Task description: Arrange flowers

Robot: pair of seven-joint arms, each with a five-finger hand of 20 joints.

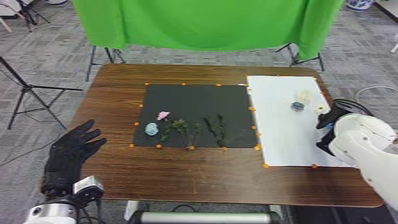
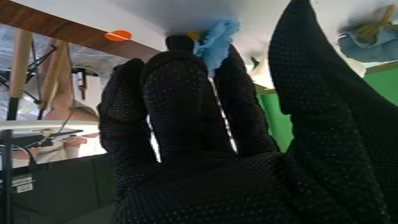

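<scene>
While white paper (image 1: 282,135) bears flowers (image 1: 298,106), the right hand (image 1: 330,118) touches a blue flower (image 2: 215,42)

right arm (image 1: 371,142): smooth white, rounded casings | right hand (image 1: 327,120): wears a black fabric glove, tiny pale dots speckle its weave in the right wrist view | black cables (image 1: 355,105) loop beside the right wrist | left arm (image 1: 51,214): white, rounded, dark-ringed end | left hand (image 1: 64,156): matching black, long cuff | boxy white module (image 1: 88,185) sits by the left wrist, dark cables trail below

The fingers of the right hand (image 1: 330,117) partly hide the blue flower (image 2: 216,42), its stem unclear.
</scene>
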